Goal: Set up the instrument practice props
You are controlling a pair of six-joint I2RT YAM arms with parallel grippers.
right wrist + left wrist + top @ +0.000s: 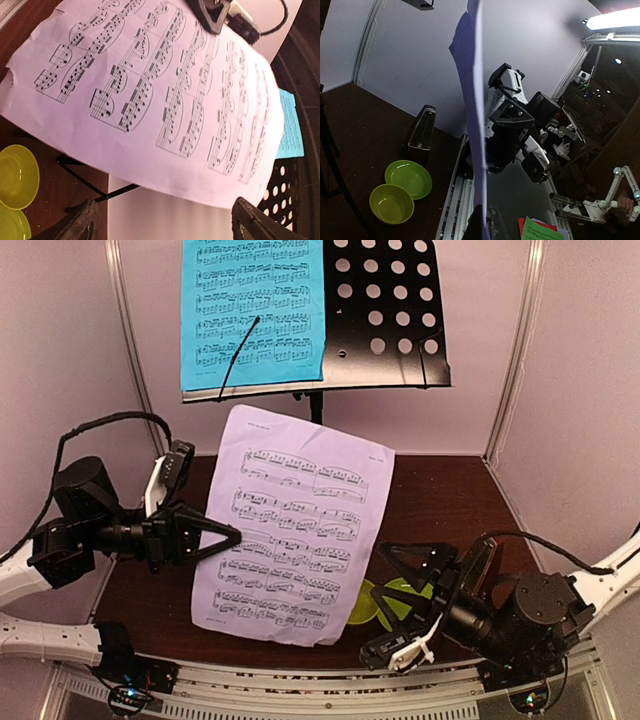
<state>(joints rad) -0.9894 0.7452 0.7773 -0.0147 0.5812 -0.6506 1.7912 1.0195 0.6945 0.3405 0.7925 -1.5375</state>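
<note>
- Your left gripper [232, 537] has its jaws pinched together on the left edge of the pale lilac sheet of music [300, 530], about halfway down the page.
- In your left wrist view that sheet [476, 125] shows edge-on, rising as a thin strip from between the fingers at the bottom of the frame.
- The lilac sheet hangs in the air above the dark brown table [440, 500], printed side toward the overhead camera, below and in front of the stand.
- Your right gripper [388, 592] sits just beside the sheet's lower right edge with its jaws wide apart and nothing between them.
- From your right wrist, the two fingertips [82, 222] frame the bottom corners, and the lilac page fills the space beyond them without touching either.
- The black perforated-metal music stand [385, 310] stands at the back of the table; the cyan sheet of music [250, 310] rests on the left half of its desk, and the right half is bare.
- The small brown pyramid metronome [421, 132] stands upright on the table, just beside the lime-green plate [409, 177].
- The lime-green bowl [391, 203] sits against the plate's other side.
</note>
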